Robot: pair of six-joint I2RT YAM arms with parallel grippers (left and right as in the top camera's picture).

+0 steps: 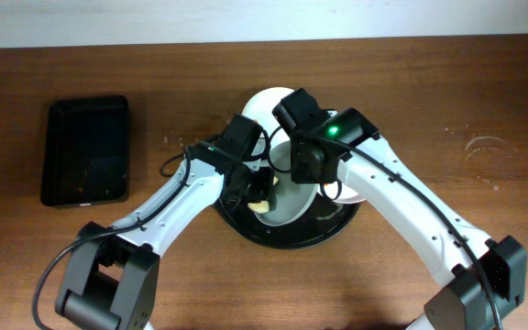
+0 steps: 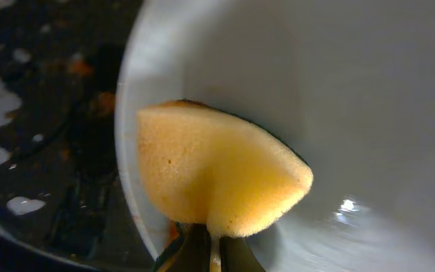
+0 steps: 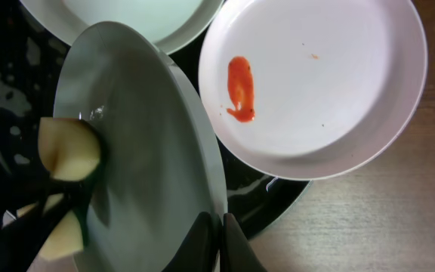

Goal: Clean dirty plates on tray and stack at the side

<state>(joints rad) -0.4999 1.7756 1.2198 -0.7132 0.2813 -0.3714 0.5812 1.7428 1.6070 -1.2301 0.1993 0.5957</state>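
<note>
Two clenched claws: right gripper (image 3: 219,234) pinching the rim of a tilted plate (image 3: 149,151) over the tray (image 3: 270,200), left gripper (image 2: 211,253) squeezing a sponge (image 2: 210,170) against its face. Risk of levering it out of that thin pinch by scrubbing hard, onto the smeared plate (image 3: 316,83) beside.

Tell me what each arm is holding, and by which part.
Left fingers pinch the yellow sponge by its lower end; right fingers clamp the tilted white plate by its rim.

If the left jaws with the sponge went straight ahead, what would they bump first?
Probably the tilted white plate: the sponge seems to touch its inside, though depth is unclear.
</note>
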